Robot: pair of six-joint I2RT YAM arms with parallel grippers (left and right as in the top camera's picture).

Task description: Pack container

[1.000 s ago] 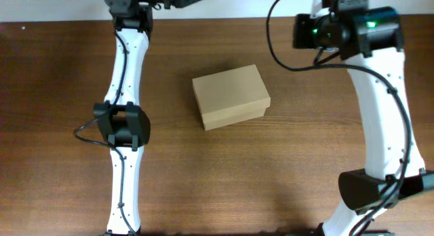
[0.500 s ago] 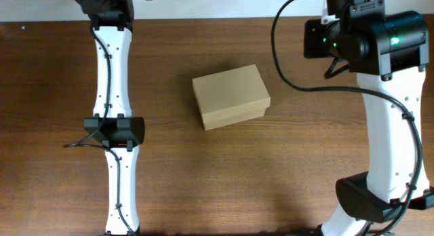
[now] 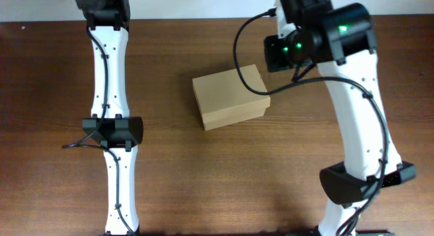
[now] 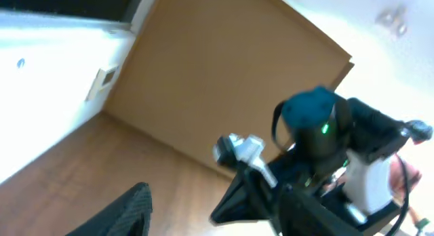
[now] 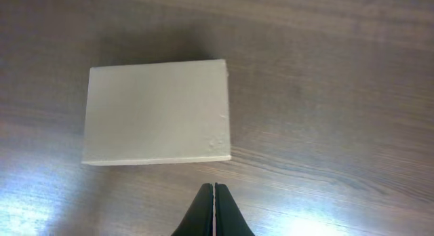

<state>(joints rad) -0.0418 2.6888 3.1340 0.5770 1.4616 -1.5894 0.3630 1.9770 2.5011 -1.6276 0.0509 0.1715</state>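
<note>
The container is a plain tan cardboard box with its lid down, lying at the middle of the table. From above, the right wrist view shows its top. My right gripper is shut and empty, hovering over bare wood just off the box's long side. In the overhead view the right arm's wrist hangs over the box's far right corner and hides the fingers. My left gripper points about level, its dark fingers spread apart with nothing between them. It lies beyond the overhead view's top edge.
The dark wooden table ends at a white strip along the far side. The left arm stretches up the left side. A tan panel and white wall fill the left wrist view, with the right arm in the distance.
The right arm has swung left, bringing its wrist over the box's far right corner. The left arm shifted left earlier and has risen since. The left jaws have opened.
</note>
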